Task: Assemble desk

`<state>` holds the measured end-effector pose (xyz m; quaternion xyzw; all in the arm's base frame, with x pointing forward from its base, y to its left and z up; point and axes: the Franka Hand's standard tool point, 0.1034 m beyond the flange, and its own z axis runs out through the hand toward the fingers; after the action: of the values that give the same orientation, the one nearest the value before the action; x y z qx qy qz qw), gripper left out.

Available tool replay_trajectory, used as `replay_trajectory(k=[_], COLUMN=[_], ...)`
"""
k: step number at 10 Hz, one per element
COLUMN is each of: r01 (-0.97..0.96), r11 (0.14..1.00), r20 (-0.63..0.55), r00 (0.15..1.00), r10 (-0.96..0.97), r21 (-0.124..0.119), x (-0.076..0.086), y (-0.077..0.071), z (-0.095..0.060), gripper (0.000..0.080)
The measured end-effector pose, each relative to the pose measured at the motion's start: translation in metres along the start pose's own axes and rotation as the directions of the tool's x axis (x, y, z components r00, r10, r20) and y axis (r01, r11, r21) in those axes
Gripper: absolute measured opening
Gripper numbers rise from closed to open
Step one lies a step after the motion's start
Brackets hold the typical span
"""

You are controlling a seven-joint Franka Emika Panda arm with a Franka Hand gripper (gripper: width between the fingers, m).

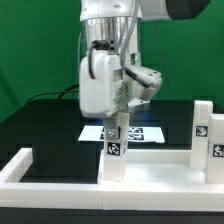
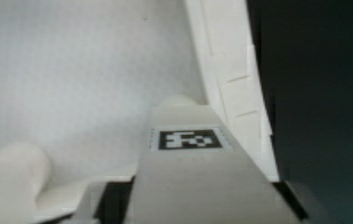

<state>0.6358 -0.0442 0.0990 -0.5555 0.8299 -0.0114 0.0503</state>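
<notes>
My gripper (image 1: 117, 118) is shut on a white leg block (image 1: 116, 140) and holds it upright, tag facing the camera. Its lower end is at the left end of the white tabletop slab (image 1: 155, 168), which lies flat at the front; I cannot tell whether they touch. Two more leg blocks (image 1: 201, 122) (image 1: 213, 142) stand upright at the slab's right end. In the wrist view the gripper (image 2: 199, 205) grips the tagged leg block (image 2: 191, 140), with its dark fingers (image 2: 127, 198) on either side. Below are the slab's white face (image 2: 75, 90) and raised rim (image 2: 226, 60).
The marker board (image 1: 140, 131) lies on the black table behind the held leg. The long white border rail (image 1: 25, 165) runs along the front and up the exterior view's left. A green backdrop stands behind the arm, and a cable lies at the back left.
</notes>
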Motion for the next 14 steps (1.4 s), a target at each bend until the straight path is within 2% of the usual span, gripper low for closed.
replay_trajectory(k=[2, 3, 4, 5, 6, 10, 11, 12, 13, 14], r01=[0.016, 0.101, 0.222, 0.382, 0.552, 0.752, 0.803, 0.894, 0.969, 0.978], r11=[1.000, 0.995, 0.975, 0.924, 0.834, 0.659, 0.595, 0.448, 0.245, 0.206], r20=[-0.002, -0.002, -0.002, -0.018, -0.023, -0.023, -0.023, -0.019, -0.018, -0.017], r00=[1.000, 0.995, 0.975, 0.924, 0.833, 0.659, 0.595, 0.448, 0.245, 0.205], r10=[-0.016, -0.101, -0.222, -0.382, -0.552, -0.752, -0.803, -0.894, -0.969, -0.979], r21=[0.000, 0.001, 0.004, -0.002, -0.001, -0.008, -0.011, -0.018, -0.036, -0.036], x=[0.0005, 0.0013, 0.0032, 0.0013, -0.0022, -0.0017, -0.0014, 0.0000, -0.0025, -0.0061], y=[0.0003, -0.0002, -0.0021, -0.0025, -0.0024, -0.0022, -0.0023, -0.0020, -0.0007, 0.0015], z=[0.0002, -0.0006, -0.0033, -0.0045, -0.0045, -0.0036, -0.0036, -0.0033, -0.0027, -0.0010], gripper=[0.0288, 0.0388, 0.0523, 0.0523, 0.0623, 0.0649, 0.0649, 0.0649, 0.0649, 0.0649])
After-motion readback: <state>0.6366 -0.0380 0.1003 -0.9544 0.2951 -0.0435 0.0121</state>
